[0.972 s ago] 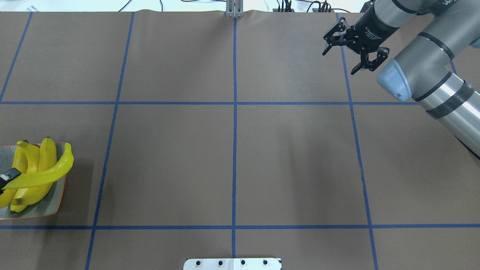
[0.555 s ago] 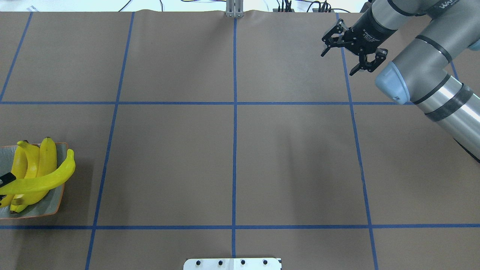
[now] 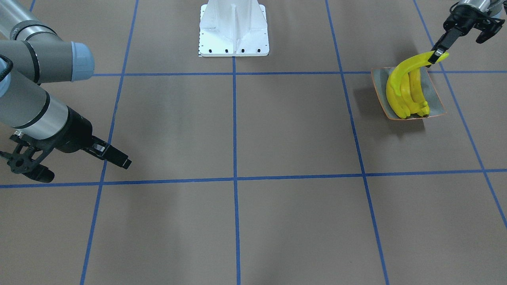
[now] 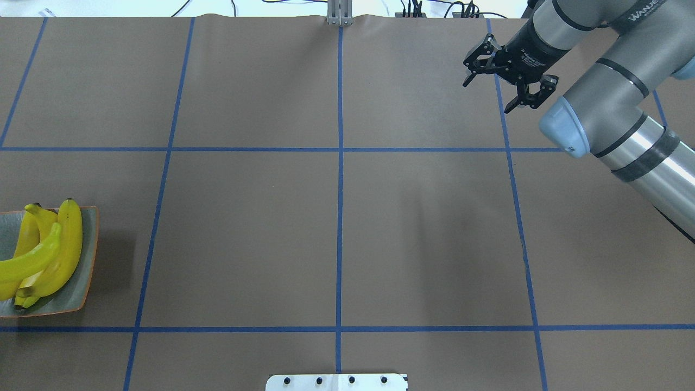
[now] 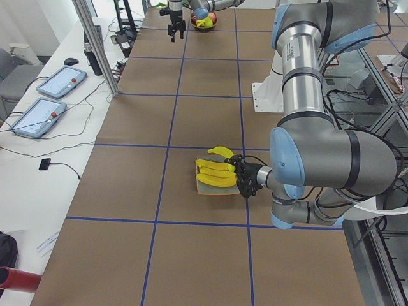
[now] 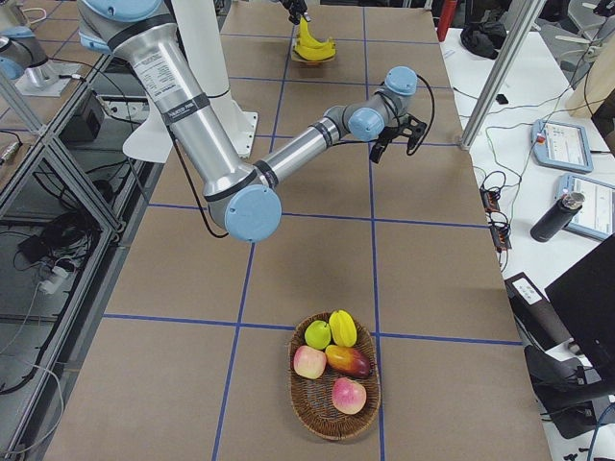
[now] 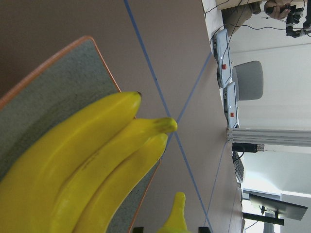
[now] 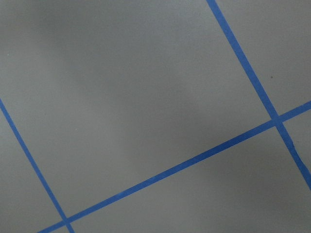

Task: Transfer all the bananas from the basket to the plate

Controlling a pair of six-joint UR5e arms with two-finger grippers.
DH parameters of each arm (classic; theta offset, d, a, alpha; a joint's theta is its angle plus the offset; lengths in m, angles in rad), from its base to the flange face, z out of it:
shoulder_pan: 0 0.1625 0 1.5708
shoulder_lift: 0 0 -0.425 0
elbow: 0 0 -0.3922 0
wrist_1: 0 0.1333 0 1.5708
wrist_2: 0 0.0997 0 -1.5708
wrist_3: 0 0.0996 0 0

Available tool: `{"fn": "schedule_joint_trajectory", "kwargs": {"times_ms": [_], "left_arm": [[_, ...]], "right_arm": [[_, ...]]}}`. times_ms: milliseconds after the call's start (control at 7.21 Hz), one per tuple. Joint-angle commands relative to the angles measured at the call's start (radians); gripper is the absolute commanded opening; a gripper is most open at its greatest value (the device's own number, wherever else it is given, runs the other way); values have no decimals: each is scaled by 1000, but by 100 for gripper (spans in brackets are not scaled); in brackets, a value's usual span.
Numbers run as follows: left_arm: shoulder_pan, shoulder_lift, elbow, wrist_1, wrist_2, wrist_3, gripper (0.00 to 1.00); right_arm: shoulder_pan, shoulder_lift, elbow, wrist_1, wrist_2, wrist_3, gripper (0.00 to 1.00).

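The pale banana has swung back over the plate, across three bananas — left jaws grip its end, right jaws wide. Likely only release remains.

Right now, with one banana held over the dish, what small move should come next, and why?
Probably lower a little and open the left gripper. It pinches the paler banana by one end, its body over the three bananas on the plate, so letting go should leave it there.
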Motion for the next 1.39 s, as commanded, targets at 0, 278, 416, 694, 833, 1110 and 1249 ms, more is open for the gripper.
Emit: {"fn": "schedule_joint_trajectory", "kwargs": {"times_ms": [0, 278, 416, 694, 833, 1110, 1249], "left_arm": [[2, -49, 43, -54, -6, 4, 0], [11, -74, 57, -50, -6, 8, 0], [17, -85, 57, -50, -8, 8, 0], [39, -82, 50, -59, -15, -2, 0], [39, -77, 59, -60, -15, -27, 0], [39, -4, 89, -124, -20, -102, 0], [39, -3, 150, -161, -21, -117, 0]], "right_arm": [[-10, -3, 6, 0, -14, 1, 100], [-16, -7, 6, 0, -23, 1, 100], [-18, -9, 9, 0, -23, 1, 100], [-19, -13, 9, 0, -23, -1, 100], [-22, -12, 9, 0, -25, 1, 100], [-30, -10, 9, 0, -31, 1, 100], [-36, -10, 9, 0, -34, 1, 100]]}}
